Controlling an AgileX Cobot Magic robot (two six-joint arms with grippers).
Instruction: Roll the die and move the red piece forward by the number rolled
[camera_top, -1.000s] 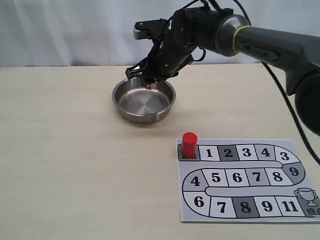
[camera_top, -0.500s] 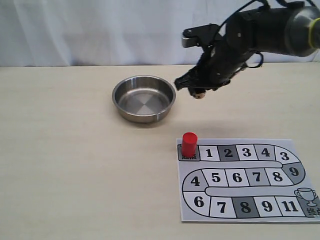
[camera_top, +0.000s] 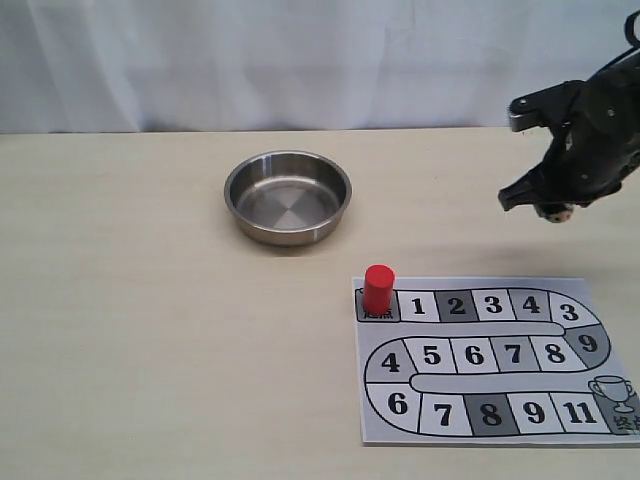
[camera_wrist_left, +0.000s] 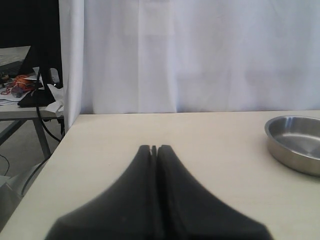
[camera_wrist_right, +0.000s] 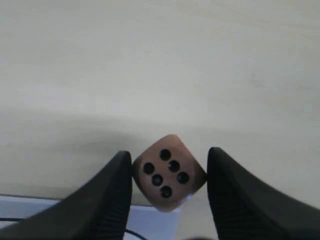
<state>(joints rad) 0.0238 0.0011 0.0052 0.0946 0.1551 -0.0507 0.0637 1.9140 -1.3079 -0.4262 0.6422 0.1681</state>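
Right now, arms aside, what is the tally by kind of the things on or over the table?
die: 1
red piece: 1
steel bowl: 1
game board: 1
Total: 4

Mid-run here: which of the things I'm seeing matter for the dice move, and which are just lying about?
Job: die in right end effector; red piece on the board square before 1; steel bowl, probably for rolling.
Lying about: shut left end effector; clutter on the side table past the curtain.
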